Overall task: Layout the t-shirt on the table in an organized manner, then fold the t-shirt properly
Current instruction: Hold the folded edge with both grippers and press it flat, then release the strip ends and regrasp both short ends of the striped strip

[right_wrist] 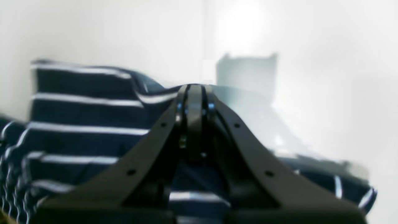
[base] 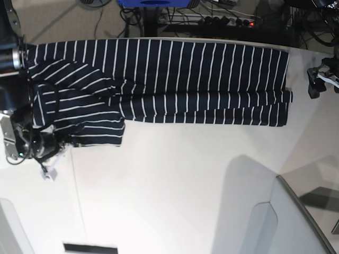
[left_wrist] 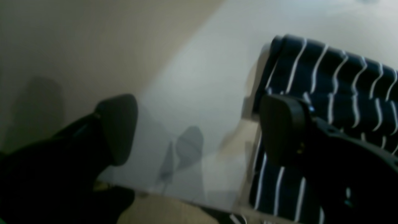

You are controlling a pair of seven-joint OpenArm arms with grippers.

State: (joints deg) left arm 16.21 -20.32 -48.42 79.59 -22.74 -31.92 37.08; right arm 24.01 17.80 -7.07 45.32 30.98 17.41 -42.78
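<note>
Both wrist views look blurred to me; my right gripper (right_wrist: 194, 93) hides the shirt (right_wrist: 90, 124) pinched between its jaws.

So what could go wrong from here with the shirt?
1. The shirt lies at the table's far edge; a pull that way could slide it off.
2. The right gripper is shut at the sleeve end, but whether it holds fabric can't be told; it may lift with nothing, or with a bunched layer.
3. The left gripper is open beside the hem end, holding nothing, so that end may drag if the right arm pulls alone.
</note>
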